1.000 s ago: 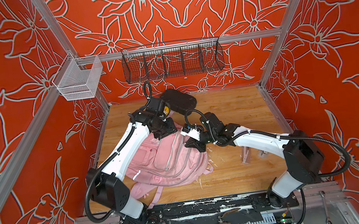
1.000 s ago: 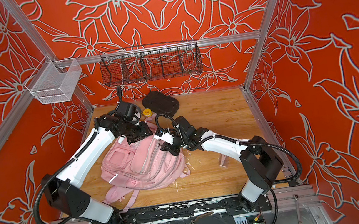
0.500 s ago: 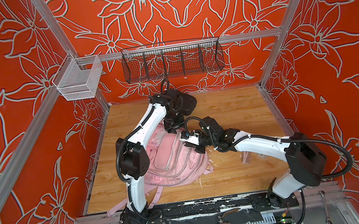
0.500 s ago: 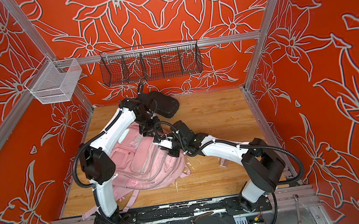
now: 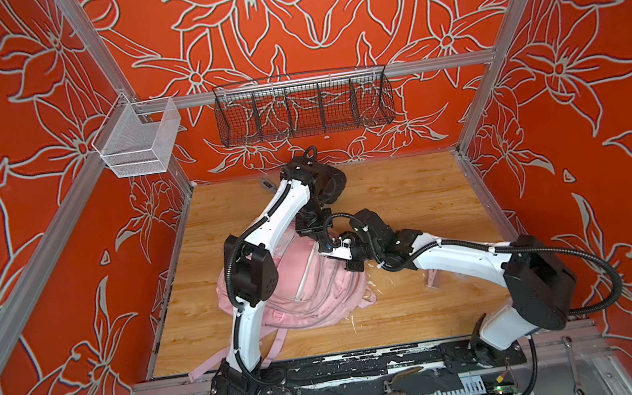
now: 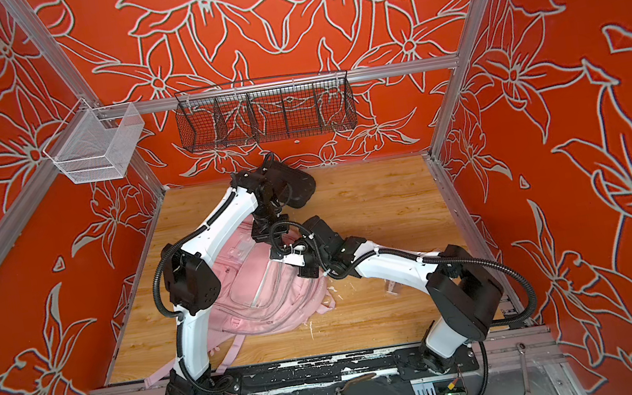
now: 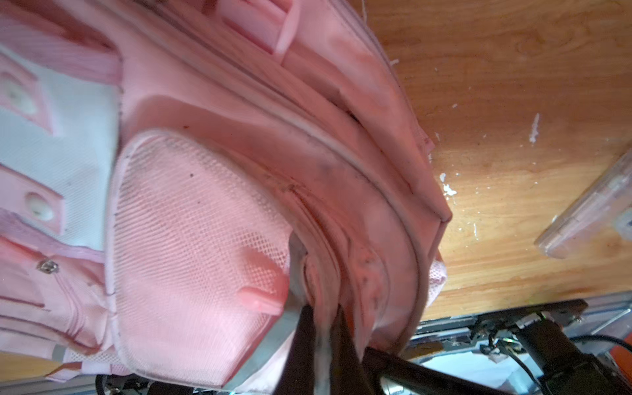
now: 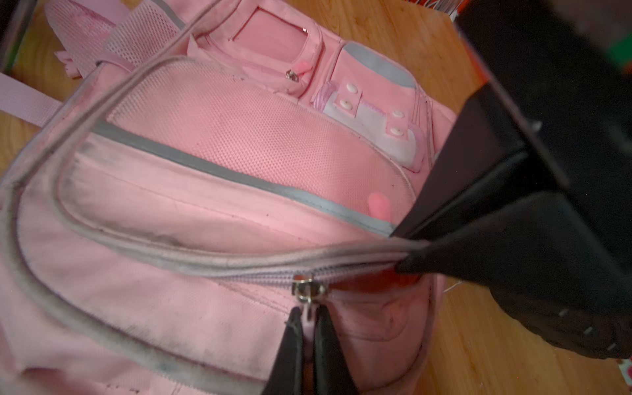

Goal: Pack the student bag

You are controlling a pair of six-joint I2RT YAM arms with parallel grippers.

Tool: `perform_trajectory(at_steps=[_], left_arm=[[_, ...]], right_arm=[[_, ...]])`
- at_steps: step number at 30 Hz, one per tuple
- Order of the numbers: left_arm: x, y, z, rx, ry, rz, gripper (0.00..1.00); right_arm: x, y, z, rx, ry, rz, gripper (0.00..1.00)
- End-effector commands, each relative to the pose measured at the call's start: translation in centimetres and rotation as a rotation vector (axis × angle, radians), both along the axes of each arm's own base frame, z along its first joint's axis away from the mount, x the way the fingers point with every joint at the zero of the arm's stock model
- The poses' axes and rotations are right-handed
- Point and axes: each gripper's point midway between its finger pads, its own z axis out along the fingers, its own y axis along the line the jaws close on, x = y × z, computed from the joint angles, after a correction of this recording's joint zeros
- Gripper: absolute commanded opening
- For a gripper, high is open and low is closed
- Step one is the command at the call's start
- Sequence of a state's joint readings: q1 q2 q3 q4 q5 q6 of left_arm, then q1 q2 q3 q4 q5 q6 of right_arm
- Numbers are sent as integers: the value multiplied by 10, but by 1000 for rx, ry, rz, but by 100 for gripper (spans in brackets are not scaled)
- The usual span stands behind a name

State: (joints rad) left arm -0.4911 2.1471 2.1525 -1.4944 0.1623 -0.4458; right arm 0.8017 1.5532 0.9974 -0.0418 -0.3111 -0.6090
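- Toward the front left of the light wooden bench (image 5: 410,193), the large pale pink fabric student bag (image 5: 311,295) is lying flat with its pockets facing up. Its pink shoulder straps (image 5: 206,369) are trailing to the front edge beside the left arm's base.
- The left end effector (image 7: 323,311) is pinching closed on a fold of the bag's fabric beside the zip seam. The right end effector (image 8: 307,318) is clamping shut on the thin zipper pull (image 8: 309,307) hanging from the small silver metal slider (image 8: 307,290).
- Both end effectors are working very near each other at the bag's top, so a careless pull is risking a knock between them.
- The pull is sitting right at the fingertips, and a sideways tug is likely risking a slip.
- Loose fabric is bunching near the slider and could be jamming the zip. The soft bag may also be sliding rather than opening if the left pinch is giving way.
- The black oval hard plastic case (image 5: 333,181) is sitting just behind the left wrist, leaving little room rearward.
- A small clear plastic piece (image 5: 431,279) is lying near the right forearm.
- Open bench is stretching toward the rear right.
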Motion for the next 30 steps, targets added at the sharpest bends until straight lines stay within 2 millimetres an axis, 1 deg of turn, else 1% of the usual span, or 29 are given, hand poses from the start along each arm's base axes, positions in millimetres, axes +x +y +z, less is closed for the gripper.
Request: perform_trajectory(at_steps=[1, 4, 6, 8, 11, 14, 17, 20, 23, 25, 27, 30], left_arm=[[-5, 9, 7, -13, 29, 46, 0], [8, 10, 26, -153, -23, 160, 0], [14, 17, 39, -218, -65, 255, 0], [13, 20, 50, -271, -101, 312, 0], [3, 16, 55, -342, -104, 366, 0], [3, 5, 52, -437, -90, 429, 0], [20, 0, 55, -513, -116, 493, 0], [43, -1, 70, -578, -176, 541, 0], [60, 5, 85, -618, -229, 582, 0], [67, 9, 93, -644, -253, 613, 0], [72, 12, 98, -666, -275, 643, 0], [77, 15, 99, -693, -292, 684, 0]], right_arm=[[-3, 4, 23, 36, -28, 18, 0], [-9, 2, 22, 36, -4, 27, 0], [-12, -4, 24, 44, -7, 34, 0], [-11, -10, 27, 51, -20, 44, 0], [-6, -20, 35, 91, 13, 49, 0], [4, -26, 39, 109, 35, 44, 0], [12, -28, 36, 50, 38, 37, 0], [13, -30, 35, 23, 45, 18, 0], [6, -31, 36, 33, 27, 3, 0], [-2, -31, 35, 38, 28, -7, 0], [-10, -30, 30, 31, 36, -24, 0], [-20, -28, 22, 9, 33, -41, 0]])
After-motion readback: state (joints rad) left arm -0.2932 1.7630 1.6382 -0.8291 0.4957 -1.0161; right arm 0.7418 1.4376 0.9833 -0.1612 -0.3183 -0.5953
